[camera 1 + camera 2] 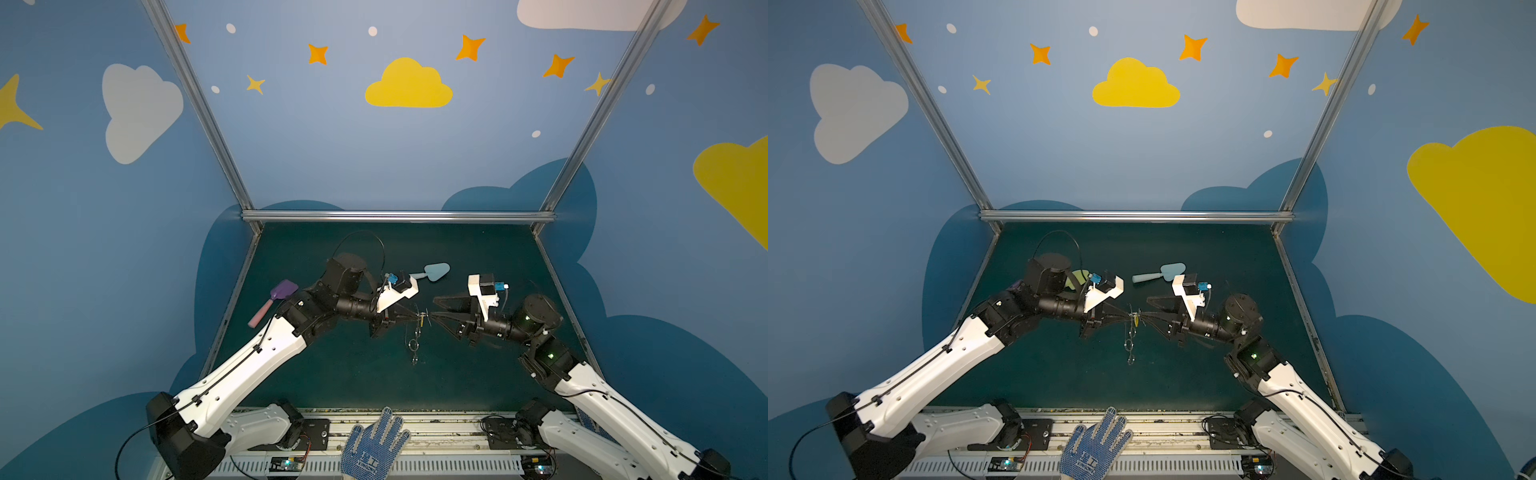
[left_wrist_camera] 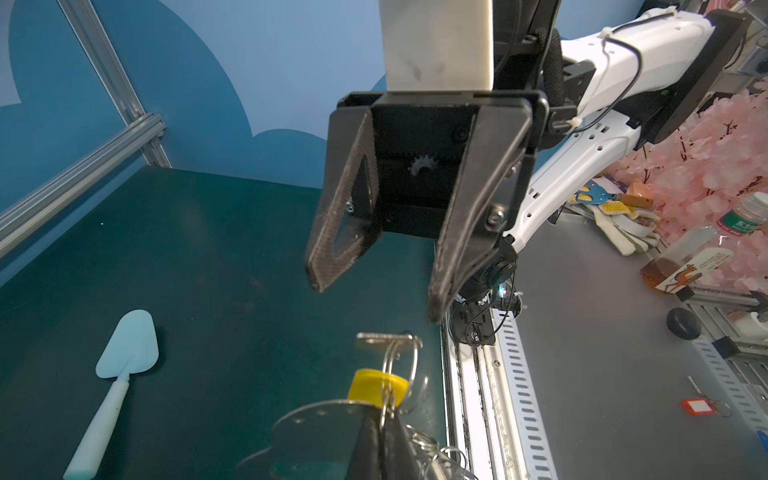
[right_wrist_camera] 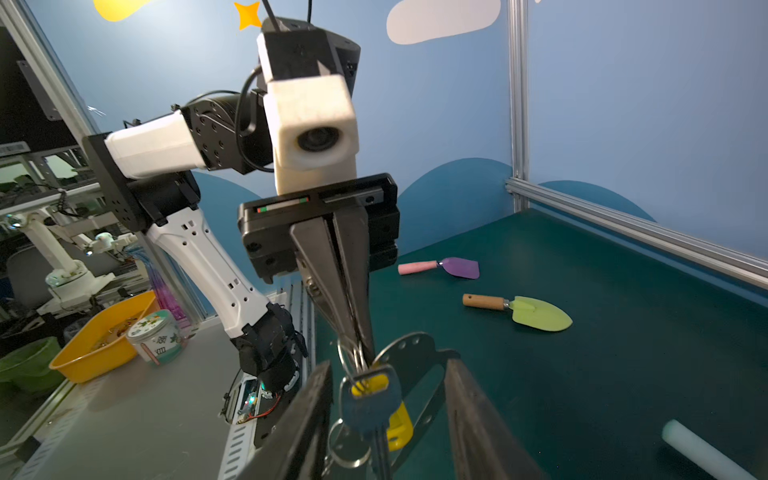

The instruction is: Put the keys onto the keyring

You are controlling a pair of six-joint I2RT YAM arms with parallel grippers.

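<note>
Two grippers stood tip to tip in mid-air above the middle of the dark green table, on a near-level line. The left gripper was closed tight, its fingertips pinched on the curved edge of the keyring, a flat grey plate with a large oval cutout and small holes along its rim. It also nipped a cluster of small metal rings at that edge. The right gripper had its jaws apart and held nothing.

The keys, a small silver metal key with an oblong yellow plastic tag on a small split ring, hung from the ring cluster at the left fingertips, clear of the table. The key appeared to hang blade-down, so its long axis lay across the line joining the two grippers. The yellow tag lay just behind the key, against the plate.

From the right gripper, the keys lay straight ahead, just beyond its fingertips, toward the left gripper. The right arm was the nearer free arm, since the left was occupied with the plate. The pictures did not show whether the split ring was fully threaded onto one of the plate's rings. Any coming move depended on that point.
</note>
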